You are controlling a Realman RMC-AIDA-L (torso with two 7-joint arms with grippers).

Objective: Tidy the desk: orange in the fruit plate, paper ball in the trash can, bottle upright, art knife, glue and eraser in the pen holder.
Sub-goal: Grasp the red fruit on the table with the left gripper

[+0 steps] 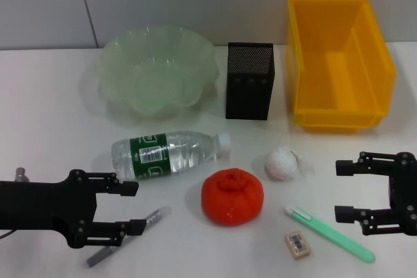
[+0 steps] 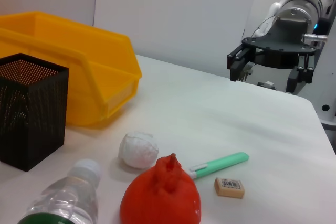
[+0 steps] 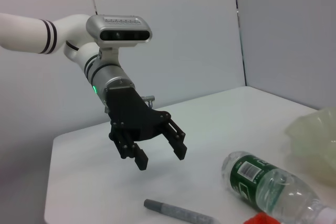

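Nothing is being held yet — left gripper (image 1: 128,208) is hovering wide open and empty just above the glue stick (image 1: 128,236), needing to descend; right gripper (image 1: 340,190) is waiting open and empty.

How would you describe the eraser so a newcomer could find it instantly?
Start at the yellow bin at the table's back right and come forward past the white paper ball. Below the green knife lies the eraser, a small tan block with a barcode label, the smallest thing there.

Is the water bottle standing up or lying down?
Lying down. The bottle rests on its side on the table, cap toward the paper ball.
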